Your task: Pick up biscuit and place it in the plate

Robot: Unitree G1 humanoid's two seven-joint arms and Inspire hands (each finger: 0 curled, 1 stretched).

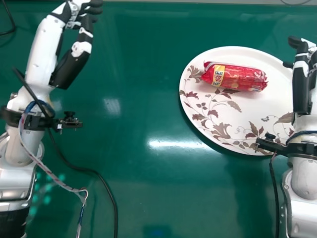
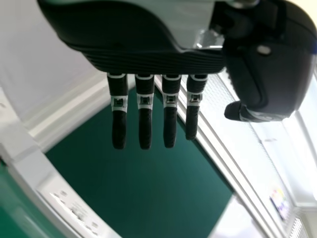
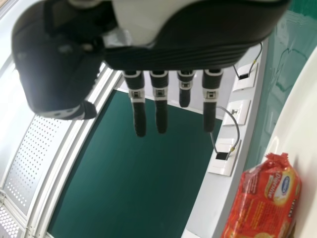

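Red biscuit packet (image 1: 235, 77) on the plate (image 1: 257, 111), towards 12 o'clock; right hand (image 1: 298, 44) at 2, left hand (image 1: 91, 10) at 10, fingers mostly straight, slightly spread.

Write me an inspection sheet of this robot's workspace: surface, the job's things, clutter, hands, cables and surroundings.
Surface: glossy green tabletop, with bright reflections
Job's things: red biscuit packet lying on the far half of a white plate with a leaf pattern
Clutter: nothing seen
Left hand: open, fingers straight, holding nothing
Right hand: open, one finger bent, the others straight, holding nothing; near the plate's right side
Cables: black cable curving over the tabletop from the left arm; another black cable below the right wrist
Surroundings: white outlet plates with thin grey cords; perforated panel
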